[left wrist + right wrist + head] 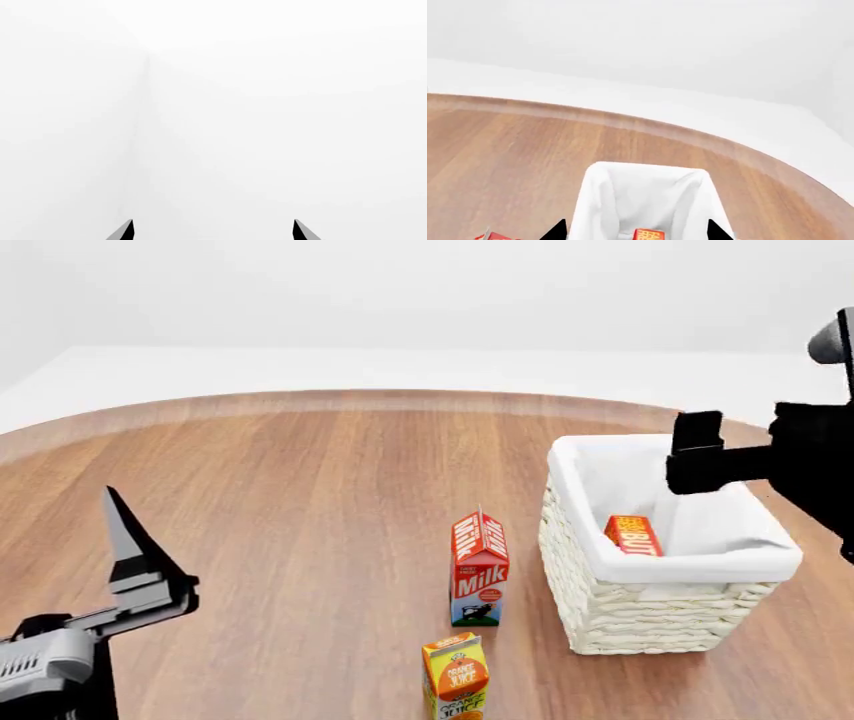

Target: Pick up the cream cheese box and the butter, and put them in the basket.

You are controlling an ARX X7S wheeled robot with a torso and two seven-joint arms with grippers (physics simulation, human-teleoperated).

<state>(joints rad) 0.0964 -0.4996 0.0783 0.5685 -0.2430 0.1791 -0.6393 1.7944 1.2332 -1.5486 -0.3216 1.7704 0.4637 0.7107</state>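
The butter (633, 535), a red-orange box with yellow lettering, lies inside the white wicker basket (694, 565) on its cloth liner. My right gripper (697, 455) hangs open above the basket's far right side, holding nothing. The right wrist view shows the butter (648, 234) below the right gripper (635, 231), inside the basket (594, 200). My left gripper (134, 550) is raised at the near left, well away from the basket. In the left wrist view the left gripper (213, 230) is open and faces only a blank white background. The cream cheese box is out of view.
A red milk carton (479, 570) stands just left of the basket. An orange juice carton (457, 680) stands nearer me, in front of the milk. The round wooden table (294, 490) stretches away to the left and back.
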